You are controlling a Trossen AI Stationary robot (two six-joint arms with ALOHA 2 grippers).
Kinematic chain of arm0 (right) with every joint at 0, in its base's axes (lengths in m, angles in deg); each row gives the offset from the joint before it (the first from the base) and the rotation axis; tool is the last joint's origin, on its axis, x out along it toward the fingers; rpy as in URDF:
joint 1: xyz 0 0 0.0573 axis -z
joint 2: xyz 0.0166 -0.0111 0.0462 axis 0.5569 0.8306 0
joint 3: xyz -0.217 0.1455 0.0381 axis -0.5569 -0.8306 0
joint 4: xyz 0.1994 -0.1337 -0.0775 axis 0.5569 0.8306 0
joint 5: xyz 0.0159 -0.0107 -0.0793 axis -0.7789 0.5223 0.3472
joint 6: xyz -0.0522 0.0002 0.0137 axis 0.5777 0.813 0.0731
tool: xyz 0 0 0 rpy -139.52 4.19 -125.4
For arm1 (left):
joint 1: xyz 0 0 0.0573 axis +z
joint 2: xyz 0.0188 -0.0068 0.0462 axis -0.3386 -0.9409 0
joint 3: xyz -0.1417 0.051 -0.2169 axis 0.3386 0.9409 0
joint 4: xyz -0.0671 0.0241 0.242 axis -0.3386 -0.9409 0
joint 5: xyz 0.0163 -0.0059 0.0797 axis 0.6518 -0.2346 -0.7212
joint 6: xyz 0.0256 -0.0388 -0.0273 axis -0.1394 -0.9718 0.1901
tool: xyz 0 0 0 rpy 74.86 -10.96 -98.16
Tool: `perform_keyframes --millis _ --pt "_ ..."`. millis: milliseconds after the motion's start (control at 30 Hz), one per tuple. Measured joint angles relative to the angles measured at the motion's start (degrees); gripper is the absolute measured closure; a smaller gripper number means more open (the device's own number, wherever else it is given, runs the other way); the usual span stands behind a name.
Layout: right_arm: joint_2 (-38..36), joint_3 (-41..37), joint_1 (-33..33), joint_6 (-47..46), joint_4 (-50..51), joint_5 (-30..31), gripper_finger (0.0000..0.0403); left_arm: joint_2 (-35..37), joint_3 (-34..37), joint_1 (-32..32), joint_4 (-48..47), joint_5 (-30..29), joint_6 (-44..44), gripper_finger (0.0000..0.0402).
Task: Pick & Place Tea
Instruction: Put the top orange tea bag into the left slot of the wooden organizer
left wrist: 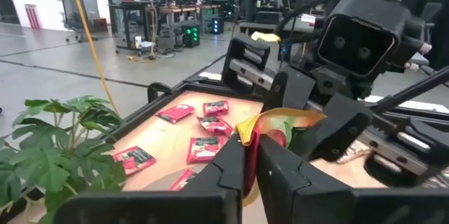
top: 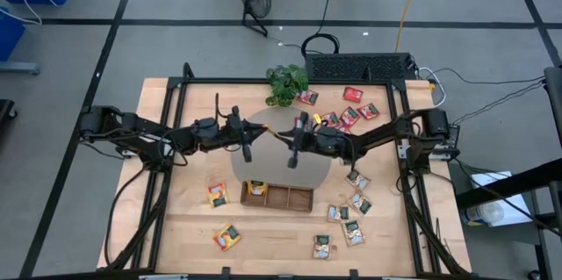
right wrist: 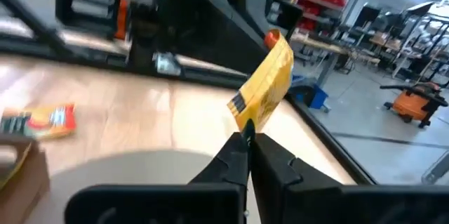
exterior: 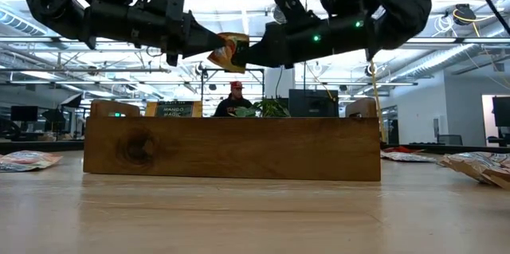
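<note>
High over the wooden tray (top: 277, 197) (exterior: 231, 146), one yellow and red tea packet (exterior: 229, 51) hangs between my two grippers, which meet tip to tip. My left gripper (top: 253, 142) (exterior: 211, 47) (left wrist: 249, 168) reaches in from the table's left and is shut on the packet (left wrist: 273, 126). My right gripper (top: 288, 144) (exterior: 249, 55) (right wrist: 247, 147) reaches in from the right and is shut on the same packet (right wrist: 266, 87). Another tea packet (top: 255, 190) lies in the tray's left compartment. My left gripper pinches the packet's near edge (left wrist: 251, 140) between its two fingers. The fingers lie level and come from the table's left. The packet is bent and lifted clear of the tray. My right gripper pinches the packet's lower end (right wrist: 244, 124) between its two fingertips. Its fingers lie level and come from the table's right. The packet stands tilted up beyond the fingertips, clear of everything below.
A potted plant (top: 287, 82) stands at the far middle. Loose tea packets lie at the far right (top: 351, 109), near right (top: 347, 218) and near left (top: 219, 194). A grey round mat (top: 263, 161) lies under the grippers. A person (exterior: 235, 99) sits beyond the table.
</note>
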Motion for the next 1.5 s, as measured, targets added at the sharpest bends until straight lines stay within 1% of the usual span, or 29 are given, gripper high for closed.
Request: perform_keyframes --millis 67,167,267,333,400,433,500,567,633,733,800,933,1000,1067,1133,1233,1300,1400,1500 --pt "-2.8 0.2 -0.1 0.2 6.3 -0.1 0.0401 0.0 0.0 0.0 -0.4 0.3 -0.3 0.0353" --pt "-8.4 0.5 -0.3 -0.6 18.6 0.0 0.0402 0.0 0.0 0.0 -0.4 0.2 -0.6 0.0343" --pt "-14.3 3.8 -0.3 -3.3 37.5 -1.7 0.0402 0.0 0.0 0.0 -0.5 0.2 -0.7 0.0338" --pt "-17.0 7.9 -0.3 -6.0 51.0 -4.6 0.0402 0.0 0.0 0.0 -0.2 0.2 -3.0 0.0338" --pt "-17.4 12.7 -0.3 -8.2 64.2 -8.9 0.0402 0.0 -0.8 0.0 -1.5 0.3 -7.1 0.0337" --pt "-17.2 15.2 -0.3 -8.8 69.9 -10.9 0.0402 0.0 -1.9 0.1 -3.7 0.8 -8.6 0.0337" --pt "-16.4 19.2 -0.6 -9.9 79.2 -14.5 0.0402 0.0 -5.2 0.1 -11.4 3.1 -9.9 0.0337" --pt "-15.4 22.3 -0.7 -10.5 83.6 -17.0 0.0402 0.0 -9.9 0.1 -22.2 5.0 -11.2 0.0333" --pt "-14.5 23.5 -0.8 -10.9 86.2 -18.7 0.0402 -0.7 -15.7 -0.3 -32.3 6.2 -11.7 0.0323" --pt "-13.9 23.6 -0.8 -11.8 86.4 -20.8 0.0402 -2.4 -22.3 -1.3 -41.2 6.5 -10.9 0.0295" --pt "-14.1 23.3 -0.8 -11.8 86.0 -21.1 0.0403 -3.7 -25.2 -2.4 -41.2 8.0 -9.1 0.0271" --pt "-13.9 22.4 -1.4 -11.7 84.3 -21.1 0.0403 -4.4 -26.9 -4.1 -41.0 12.3 -6.0 0.0221" --pt "-14.0 22.1 -1.6 -11.3 82.8 -21.1 0.0403 -5.4 -26.9 -4.7 -38.7 12.5 -6.6 0.0201" --pt "-14.1 21.6 -1.6 -10.6 81.3 -21.1 0.0403 -5.6 -26.9 -5.2 -38.8 12.5 -6.8 0.0188" --pt "-14.0 21.2 -1.6 -10.4 80.5 -21.1 0.0403 -7.0 -27.0 -5.7 -36.3 12.5 -7.3 0.0183" --pt "-14.0 21.1 -1.6 -10.3 80.2 -21.1 0.0403 -9.5 -26.8 -5.7 -34.9 12.5 -8.5 0.0187" --pt "-14.1 21.1 -1.6 -10.2 79.8 -21.1 0.0403 -11.7 -27.1 -5.7 -30.1 12.7 -8.8 0.0194" --pt "-14.0 21.1 -1.6 -10.2 80.0 -21.1 0.0403 -14.0 -27.7 -5.5 -30.3 14.6 -9.1 0.0209" --pt "-14.0 21.0 -1.6 -10.3 80.2 -21.1 0.0403 -15.5 -28.7 -5.6 -32.2 15.0 -9.2 0.0222"
